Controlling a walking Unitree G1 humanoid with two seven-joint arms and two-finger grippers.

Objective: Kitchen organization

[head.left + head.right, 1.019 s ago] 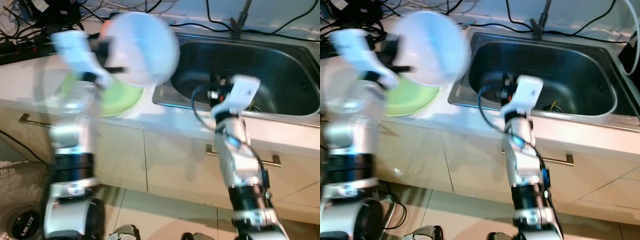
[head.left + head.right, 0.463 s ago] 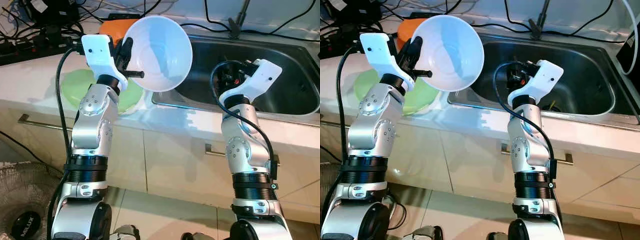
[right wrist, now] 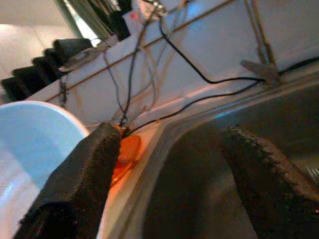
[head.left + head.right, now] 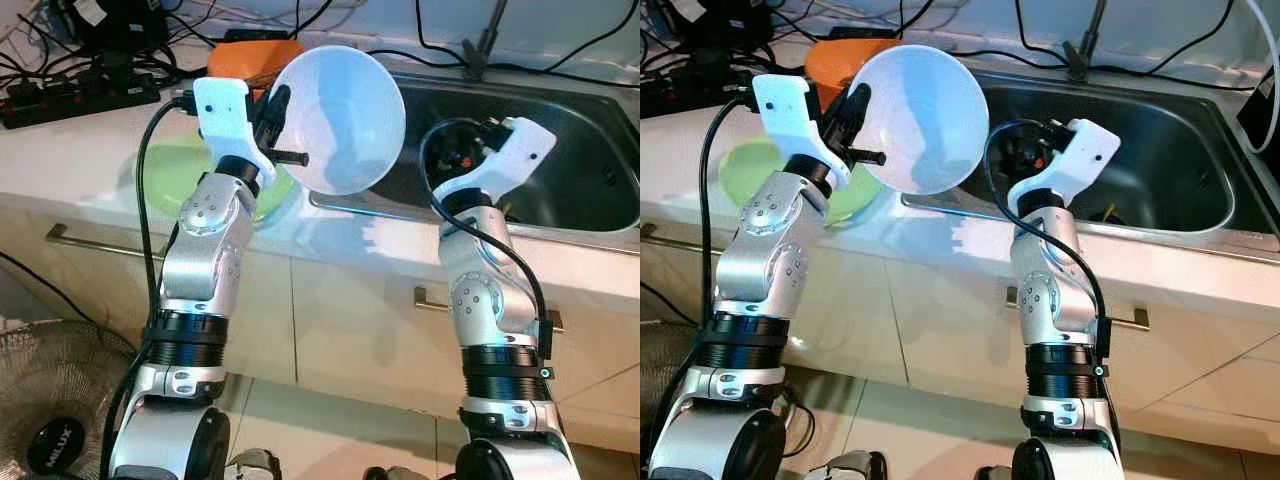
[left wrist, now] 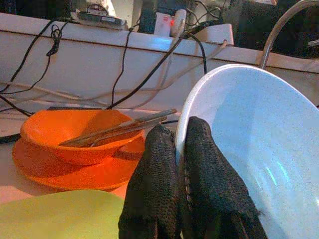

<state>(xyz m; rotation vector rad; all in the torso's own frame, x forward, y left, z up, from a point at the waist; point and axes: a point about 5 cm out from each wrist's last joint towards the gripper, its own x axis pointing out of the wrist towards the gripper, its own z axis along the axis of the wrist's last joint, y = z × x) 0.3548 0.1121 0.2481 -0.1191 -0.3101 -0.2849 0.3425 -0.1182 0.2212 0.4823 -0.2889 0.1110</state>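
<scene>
Dishes — one white bowl [image 4: 340, 120] pinched by left end effector [image 5: 180, 164], one orange bowl [image 5: 75, 135].

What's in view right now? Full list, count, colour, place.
White bowl: 1, white, held tilted in the air at the sink's left edge, rim pinched by the left gripper.
Green plate: 1, light green, flat on the counter behind the left arm.
Orange bowl: 1, orange, on the orange plate at the back of the counter, chopsticks resting in it.
Orange plate: 1, orange, under the orange bowl.
Sink: 1, steel, set in the counter on the right.
Power strip: 1, black, back left of the counter, with cables.
Fan: 1, dark, on the floor at lower left.
Left gripper: shut on the white bowl's rim.
Right gripper: open, over the sink.
</scene>
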